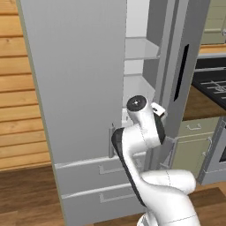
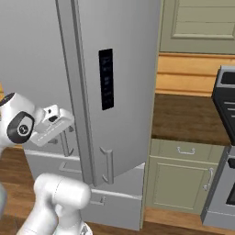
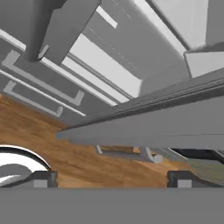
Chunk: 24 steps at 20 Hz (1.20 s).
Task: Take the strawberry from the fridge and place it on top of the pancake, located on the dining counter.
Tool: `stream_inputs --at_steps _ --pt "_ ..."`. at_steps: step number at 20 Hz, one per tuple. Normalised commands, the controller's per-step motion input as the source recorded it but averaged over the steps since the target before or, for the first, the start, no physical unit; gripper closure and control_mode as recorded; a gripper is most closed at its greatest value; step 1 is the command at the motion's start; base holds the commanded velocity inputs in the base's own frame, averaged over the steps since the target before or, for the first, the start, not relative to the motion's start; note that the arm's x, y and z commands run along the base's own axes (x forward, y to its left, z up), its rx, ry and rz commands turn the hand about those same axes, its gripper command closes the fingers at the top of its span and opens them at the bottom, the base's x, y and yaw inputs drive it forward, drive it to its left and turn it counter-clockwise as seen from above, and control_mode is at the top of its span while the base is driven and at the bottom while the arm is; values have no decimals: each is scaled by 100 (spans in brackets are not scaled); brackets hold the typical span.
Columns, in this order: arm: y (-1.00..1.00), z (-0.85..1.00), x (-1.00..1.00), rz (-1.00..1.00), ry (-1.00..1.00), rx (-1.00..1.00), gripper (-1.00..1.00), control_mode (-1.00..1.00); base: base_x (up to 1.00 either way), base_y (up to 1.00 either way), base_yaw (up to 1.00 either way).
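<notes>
With the gripper (image 3: 112, 178) spread wide and empty, I would swing the fridge (image 1: 75, 88) door further, since the strawberry is probably deeper on its shelves.

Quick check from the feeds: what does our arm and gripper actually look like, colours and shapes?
The arm is glossy white with rounded, tubular links and dark charcoal bands at the joints, plus a round dark cap with a pale centre. The hand is a boxy white block. The gripper ends in two small dark squarish fingertips. No cables or lettering can be made out.
</notes>
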Motion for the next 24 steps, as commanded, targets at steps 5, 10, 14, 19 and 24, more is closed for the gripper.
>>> stream_inputs --at_steps 5,10,14,19,24 --pt "67 20 29 0 46 -55 -100 -100 0 0 0" --pt "8 -10 22 1 16 -36 -100 -100 0 0 0" --pt "-44 -15 57 7 13 -25 -100 -100 0 0 0" --pt "-63 3 32 4 14 -14 -100 -100 0 0 0" --pt "-64 17 -24 3 -3 -1 -100 -100 0 0 0"
